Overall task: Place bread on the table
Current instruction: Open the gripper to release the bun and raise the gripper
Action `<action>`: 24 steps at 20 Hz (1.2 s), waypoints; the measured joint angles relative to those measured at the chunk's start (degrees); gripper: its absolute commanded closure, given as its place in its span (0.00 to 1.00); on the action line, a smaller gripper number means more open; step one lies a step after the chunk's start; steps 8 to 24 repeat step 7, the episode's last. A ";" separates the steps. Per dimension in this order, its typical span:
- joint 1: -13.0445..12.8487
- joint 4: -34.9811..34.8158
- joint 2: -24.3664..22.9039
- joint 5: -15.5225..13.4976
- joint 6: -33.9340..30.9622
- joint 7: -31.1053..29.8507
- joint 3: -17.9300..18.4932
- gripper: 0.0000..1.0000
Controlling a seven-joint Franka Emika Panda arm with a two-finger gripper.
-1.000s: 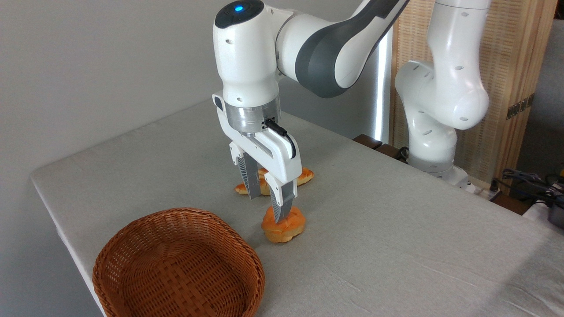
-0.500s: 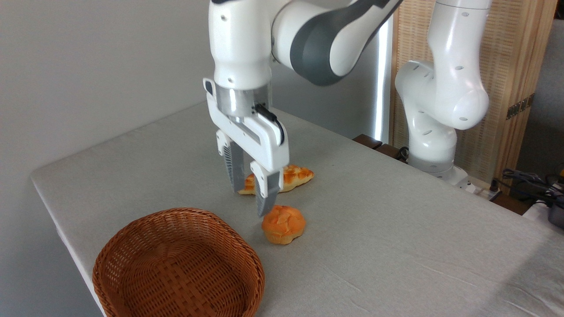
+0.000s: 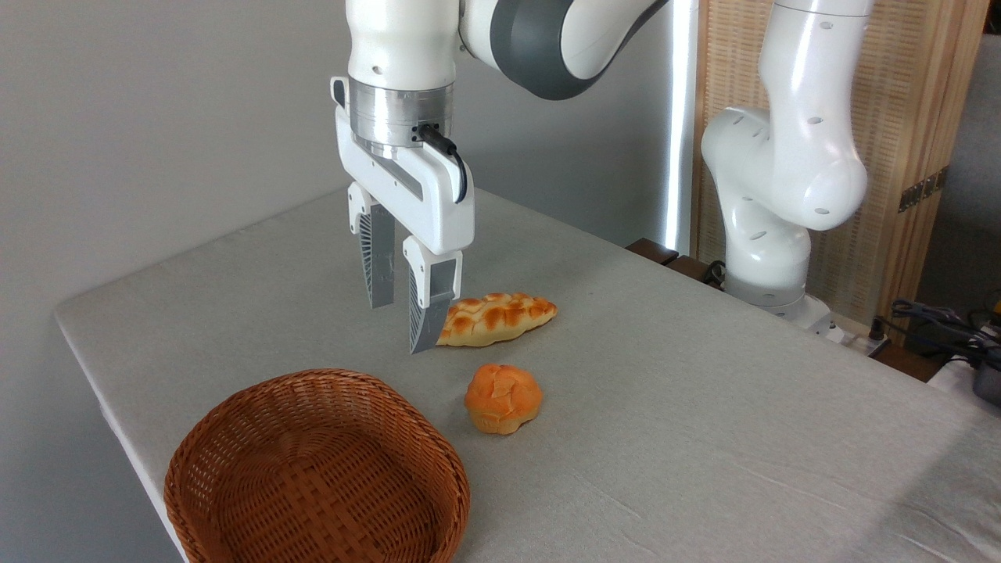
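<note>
Room: plain grey wall behind, wooden slatted screen (image 3: 907, 117) at right.
Table (image 3: 704, 407): light grey cloth, slightly wrinkled at front right.
Basket (image 3: 317, 473): brown wicker, at front left edge.
Gripper (image 3: 399, 328): has risen and moved left since 1 second ago; jaws apart, holding nothing.
Loaf (image 3: 496, 319): long braided, now uncovered.
Bread (image 3: 503, 398): lies on table, between basket and loaf, unmoved.

Panda arm with wrist vertical; gripper (image 3: 398, 328) pointing downward, fingers (image 3: 380, 266) parted, nothing held between them.
</note>
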 measured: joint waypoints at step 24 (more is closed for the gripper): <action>-0.17 0.00 0.86 4.92 -0.04 -5.83 -0.92 0.00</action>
